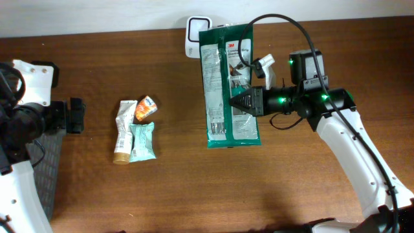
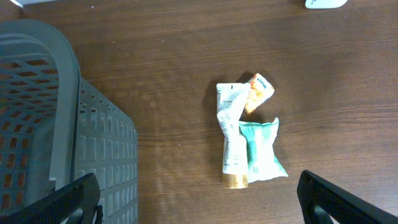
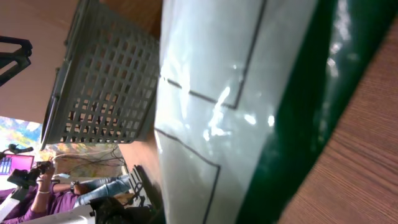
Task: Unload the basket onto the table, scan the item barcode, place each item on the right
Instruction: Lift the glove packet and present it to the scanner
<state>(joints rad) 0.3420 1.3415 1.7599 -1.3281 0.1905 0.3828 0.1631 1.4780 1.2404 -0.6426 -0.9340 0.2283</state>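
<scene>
Green packet [image 1: 217,77] in pincer [image 1: 235,102], seemingly; overhead only

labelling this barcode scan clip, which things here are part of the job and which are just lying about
In the job:
green 3M pack, shut in the right gripper
white scanner, partly under the pack

Lying about:
white tube
orange packet
mint-green packet
grey basket

Overhead looks down; left wrist shares its packets [image 1: 142,141] (right: close-up).

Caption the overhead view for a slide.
Right tool grips a green 3M package partly over the white scanner; left tool hangs open.
</scene>
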